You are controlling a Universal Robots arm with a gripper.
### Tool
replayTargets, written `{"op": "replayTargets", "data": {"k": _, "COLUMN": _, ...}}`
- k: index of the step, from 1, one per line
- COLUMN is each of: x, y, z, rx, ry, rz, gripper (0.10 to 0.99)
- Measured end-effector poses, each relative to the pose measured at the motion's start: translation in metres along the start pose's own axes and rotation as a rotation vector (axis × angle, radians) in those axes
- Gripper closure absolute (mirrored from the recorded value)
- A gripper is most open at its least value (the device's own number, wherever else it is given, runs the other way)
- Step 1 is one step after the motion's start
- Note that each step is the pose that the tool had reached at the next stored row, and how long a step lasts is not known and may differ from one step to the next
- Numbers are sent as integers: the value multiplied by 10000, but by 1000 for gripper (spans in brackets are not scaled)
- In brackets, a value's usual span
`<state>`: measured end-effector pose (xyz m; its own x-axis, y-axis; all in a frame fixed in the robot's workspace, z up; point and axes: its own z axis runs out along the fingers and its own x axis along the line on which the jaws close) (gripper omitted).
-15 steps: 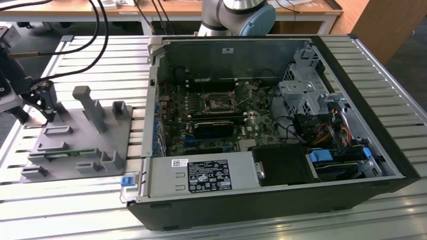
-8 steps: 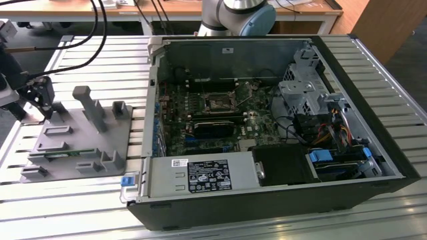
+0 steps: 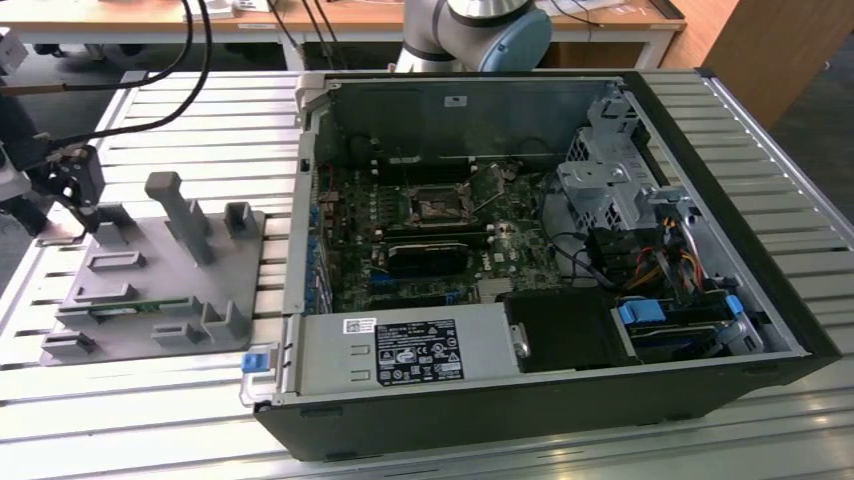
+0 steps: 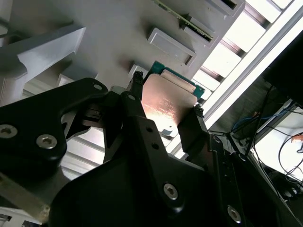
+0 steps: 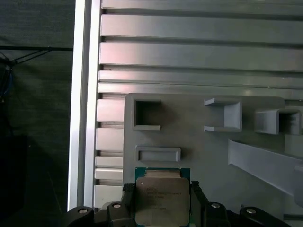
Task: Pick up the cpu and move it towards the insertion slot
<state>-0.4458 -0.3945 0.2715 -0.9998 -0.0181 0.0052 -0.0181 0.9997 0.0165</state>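
Gray tray [image 3: 234, 285] sits directly beneath the gripper [image 3: 88, 225], on the slatted aluminium table [image 3: 200, 110]. A green memory stick [image 3: 127, 310] lies in a tray slot, near the gripper. The open computer case [image 3: 534, 420] stands well apart from the gripper, beyond the tray. Its power supply [image 3: 400, 352] is at the corner beside the tray.

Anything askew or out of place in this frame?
Nothing stands out. The gripper is shut on the cpu by two opposite edges, holding it square, over the gray tray.
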Motion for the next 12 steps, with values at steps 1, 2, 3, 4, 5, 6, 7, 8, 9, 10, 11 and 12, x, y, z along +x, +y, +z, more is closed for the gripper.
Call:
{"op": "replayTargets", "data": {"k": 1, "x": 0, "y": 1, "z": -12, "rx": 1, "ry": 0, "rz": 0, "gripper": 541}}
{"op": "replayTargets", "data": {"k": 2, "x": 0, "y": 3, "z": -23, "rx": 3, "ry": 0, "rz": 0, "gripper": 541}}
{"op": "replayTargets", "data": {"k": 3, "x": 0, "y": 4, "z": -35, "rx": 5, "ry": 0, "rz": 0, "gripper": 541}}
{"op": "replayTargets", "data": {"k": 4, "x": 0, "y": 5, "z": -48, "rx": 7, "ry": 1, "rz": 0, "gripper": 541}}
{"op": "replayTargets", "data": {"k": 5, "x": 0, "y": 6, "z": -61, "rx": 9, "ry": 1, "rz": 0, "gripper": 541}}
{"op": "replayTargets", "data": {"k": 6, "x": 0, "y": 7, "z": -74, "rx": 11, "ry": 0, "rz": 0, "gripper": 541}}
{"op": "replayTargets", "data": {"k": 7, "x": 0, "y": 7, "z": -89, "rx": 11, "ry": 1, "rz": 0, "gripper": 541}}
{"op": "replayTargets", "data": {"k": 8, "x": 0, "y": 7, "z": -102, "rx": 11, "ry": 0, "rz": 0, "gripper": 541}}
{"op": "replayTargets", "data": {"k": 9, "x": 1, "y": 8, "z": -113, "rx": 12, "ry": 0, "rz": 0, "gripper": 541}}
{"op": "replayTargets", "data": {"k": 10, "x": 1, "y": 8, "z": -122, "rx": 11, "ry": 0, "rz": 0, "gripper": 541}}
{"op": "replayTargets", "data": {"k": 11, "x": 1, "y": 8, "z": -132, "rx": 11, "ry": 0, "rz": 0, "gripper": 541}}
{"op": "replayTargets", "data": {"k": 12, "x": 1, "y": 8, "z": -144, "rx": 13, "ry": 1, "rz": 0, "gripper": 541}}
